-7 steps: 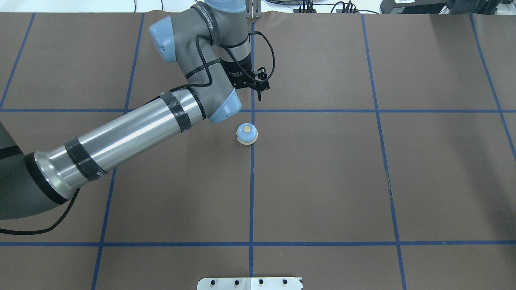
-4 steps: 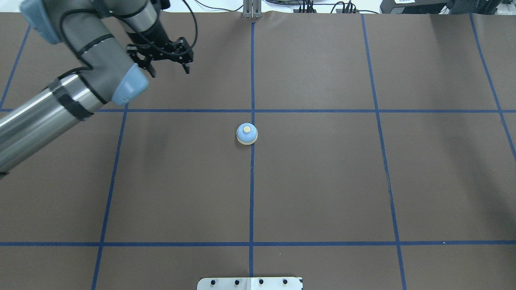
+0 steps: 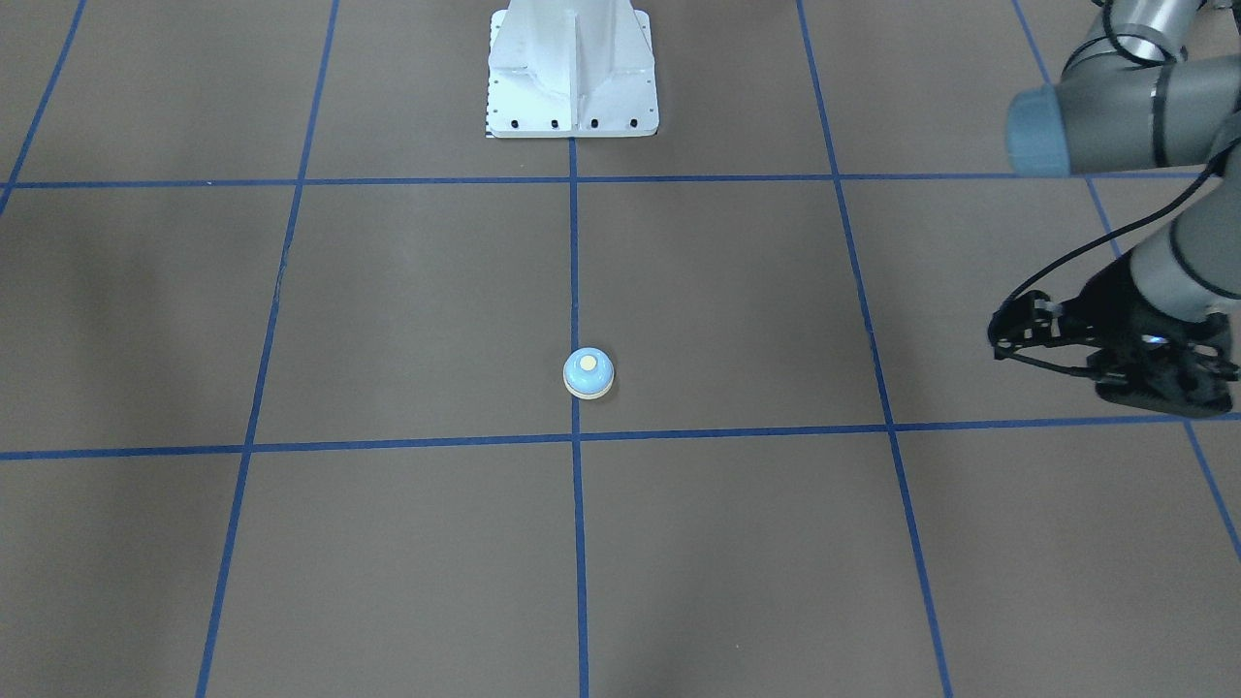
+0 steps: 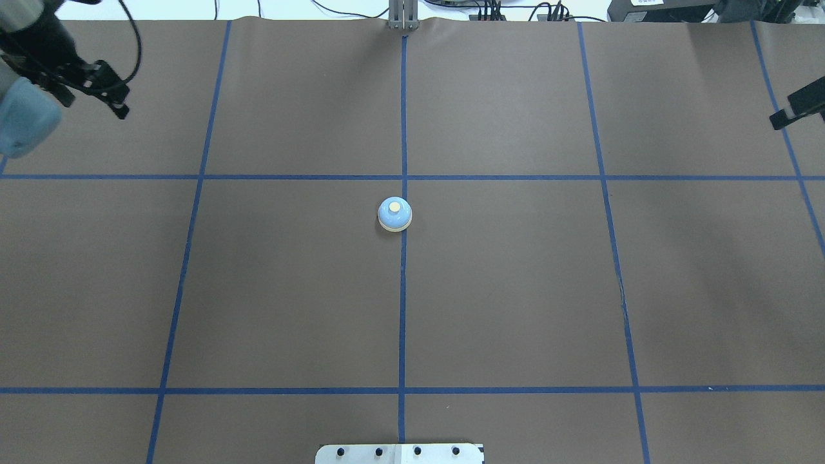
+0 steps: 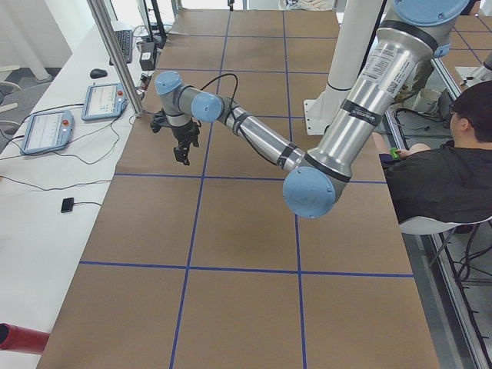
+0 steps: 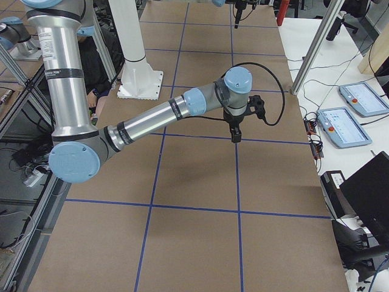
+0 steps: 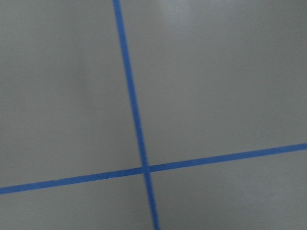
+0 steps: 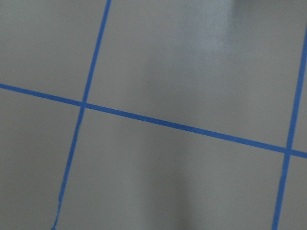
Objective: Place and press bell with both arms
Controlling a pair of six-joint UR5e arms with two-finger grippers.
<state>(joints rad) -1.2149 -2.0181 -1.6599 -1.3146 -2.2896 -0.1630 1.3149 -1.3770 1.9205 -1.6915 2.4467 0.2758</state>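
The light-blue bell (image 4: 394,214) with a cream button stands upright on the brown mat, on the centre blue line; it also shows in the front-facing view (image 3: 588,373). My left gripper (image 4: 93,106) is far to the bell's left near the table's far-left corner, with its fingers apart and empty; it also shows in the front-facing view (image 3: 1159,388). Only a black tip of my right gripper (image 4: 796,106) shows at the right edge, far from the bell, and I cannot tell whether it is open or shut. Both wrist views show only mat and tape.
The brown mat (image 4: 515,290) carries a grid of blue tape lines. The white pedestal base (image 4: 399,453) sits at the near edge, also in the front-facing view (image 3: 572,68). Tablets and cables lie off the table's far side.
My left arm has swung away from beside the bell to the far left of the table. A tip of my right gripper has come in at the right edge. The bell has not moved.
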